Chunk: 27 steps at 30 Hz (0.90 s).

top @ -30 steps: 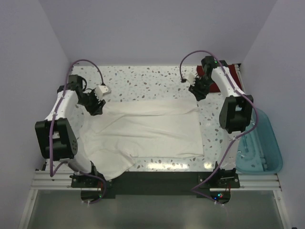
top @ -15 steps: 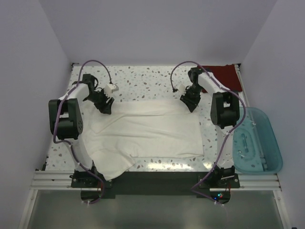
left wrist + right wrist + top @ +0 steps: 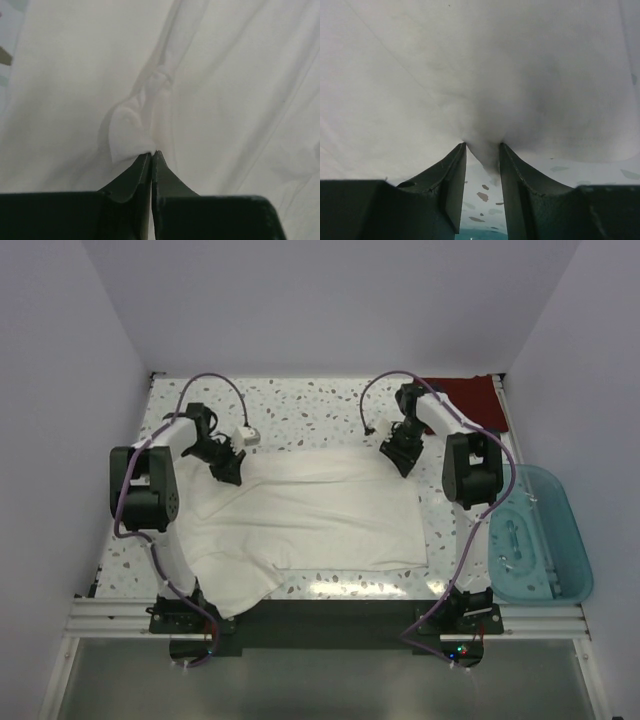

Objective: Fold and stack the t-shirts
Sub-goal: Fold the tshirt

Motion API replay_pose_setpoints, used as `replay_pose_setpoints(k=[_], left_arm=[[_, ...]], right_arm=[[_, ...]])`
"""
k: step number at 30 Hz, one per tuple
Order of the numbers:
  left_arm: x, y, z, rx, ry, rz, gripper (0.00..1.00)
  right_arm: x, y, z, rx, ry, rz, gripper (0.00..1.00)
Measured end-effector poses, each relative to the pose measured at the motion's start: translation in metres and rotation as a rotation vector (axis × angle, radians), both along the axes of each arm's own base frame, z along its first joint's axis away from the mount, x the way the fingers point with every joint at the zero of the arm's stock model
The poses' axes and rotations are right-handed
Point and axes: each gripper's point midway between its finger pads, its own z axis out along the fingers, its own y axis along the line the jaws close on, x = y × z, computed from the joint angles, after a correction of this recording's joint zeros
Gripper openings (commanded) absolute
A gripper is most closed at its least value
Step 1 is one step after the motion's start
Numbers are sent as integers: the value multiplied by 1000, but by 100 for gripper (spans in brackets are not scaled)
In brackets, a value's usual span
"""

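The large white t-shirt (image 3: 310, 520) lies spread flat across the table, its near left part hanging over the front edge. My left gripper (image 3: 230, 472) is on the shirt's far left part, in from the corner. In the left wrist view this gripper (image 3: 151, 152) is shut, pinching a small raised fold of the white cloth (image 3: 225, 90). At the far right corner is my right gripper (image 3: 400, 455). Its wrist view shows the gripper (image 3: 482, 146) open, a drooping tip of white cloth (image 3: 470, 65) between the parted fingers. The dark red t-shirt (image 3: 470, 400) lies folded at the far right.
A translucent teal bin (image 3: 540, 540) sits off the table's right side, near the front. The speckled tabletop (image 3: 310, 410) shows behind the white shirt. White walls close in the left, back and right.
The left gripper slid right onto the shirt's far left part and shut on the cloth. The right arm came down and a little toward the front, to the far right corner.
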Motion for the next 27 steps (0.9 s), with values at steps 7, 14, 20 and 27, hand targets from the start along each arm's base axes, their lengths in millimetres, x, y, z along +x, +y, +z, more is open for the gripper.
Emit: replay_pose_setpoints(k=[7, 14, 20, 27], left_arm=[[-57, -47, 26, -19, -24, -201, 44], [-85, -44, 70, -17, -118, -247, 54], [-73, 41, 74, -3, -92, 41, 55], [-97, 80, 45, 21, 17, 190, 64]], right_arm=[[-1, 20, 12, 88, -5, -24, 41], [6, 93, 60, 265, -148, 37, 49], [-9, 202, 79, 391, -230, 162, 49], [-30, 311, 74, 525, -186, 98, 52]])
